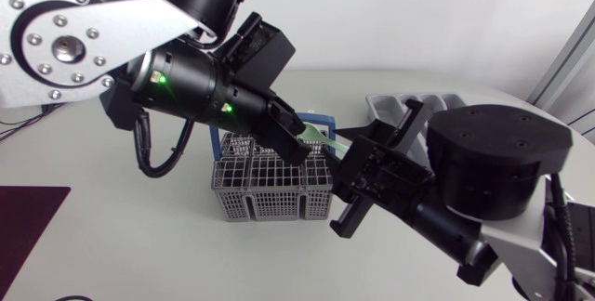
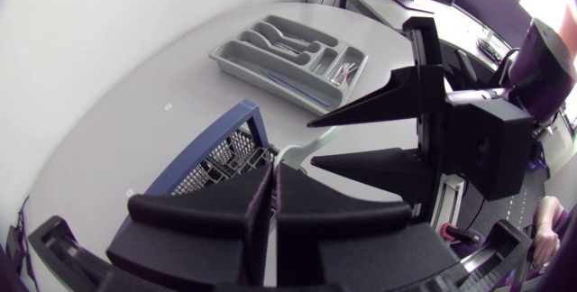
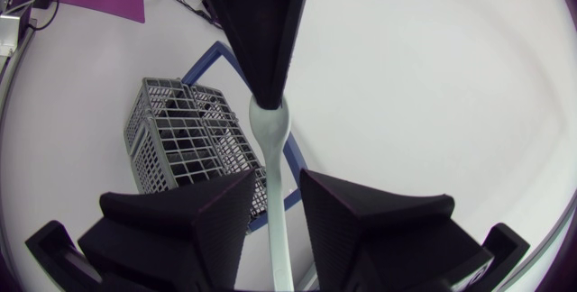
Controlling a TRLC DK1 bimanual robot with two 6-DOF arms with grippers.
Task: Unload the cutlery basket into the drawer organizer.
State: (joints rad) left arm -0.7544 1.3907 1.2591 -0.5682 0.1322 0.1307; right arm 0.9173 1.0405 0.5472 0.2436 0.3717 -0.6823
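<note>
- The pale utensil (image 3: 276, 161) is held in the air. Its widened end is at the tips of the left gripper (image 3: 268, 101), and its stem runs back between the fingers of the right gripper (image 3: 277, 182).
- The left gripper is clenched on the utensil, with both fingers pressed flat against it from two sides.
- The right gripper is released. Its fingers stand apart on either side of the stem, with a visible gap on each side.
- The two grippers face each other tip to tip, close together.
- The grey cutlery basket (image 1: 270, 189), with its blue handle, stands below and just beside the left gripper's tips.
- The grey drawer organizer (image 2: 243, 53) lies on the table well ahead of the left gripper, beyond the basket. Several pieces lie in its compartments.
</note>
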